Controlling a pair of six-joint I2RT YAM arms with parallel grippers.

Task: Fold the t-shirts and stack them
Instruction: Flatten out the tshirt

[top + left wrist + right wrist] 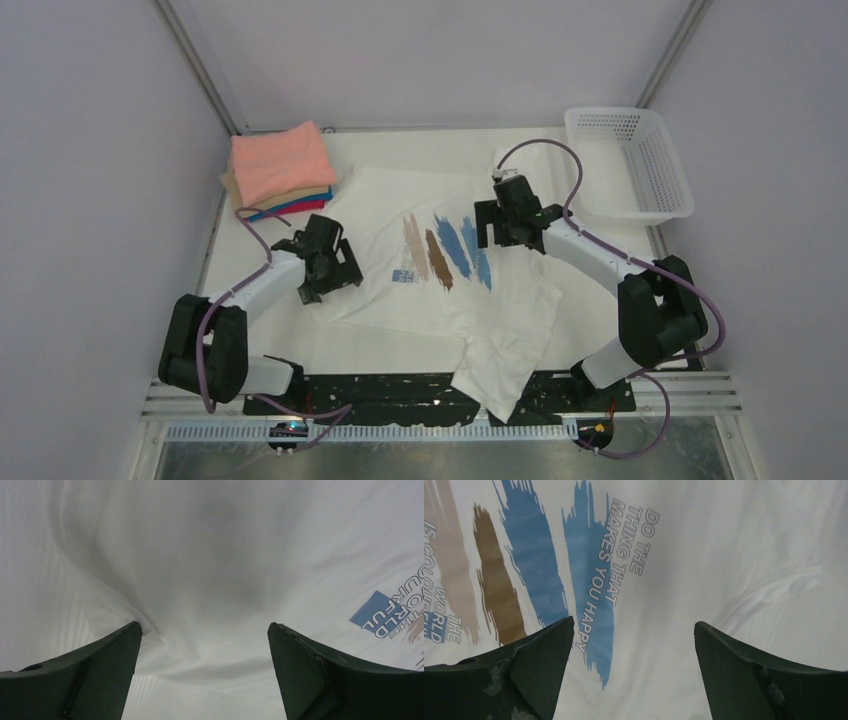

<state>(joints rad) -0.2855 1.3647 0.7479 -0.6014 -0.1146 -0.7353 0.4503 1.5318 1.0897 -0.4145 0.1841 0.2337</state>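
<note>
A white t-shirt (420,200) with tan, brown and blue brush strokes lies spread over the middle of the table, one part hanging over the near edge. My left gripper (333,270) hovers open over the shirt's left edge; the left wrist view shows rumpled white cloth (200,570) and a cloth edge between its fingers. My right gripper (502,222) stands open above the shirt just right of the print; the blue stroke (591,580) with lettering shows between its fingers. Several folded t-shirts (283,165), salmon-pink on top, are stacked at the far left.
A white perforated basket (632,165) stands at the far right corner. Pale walls close in on both sides. The arm bases sit at the near edge on a black plate (390,390).
</note>
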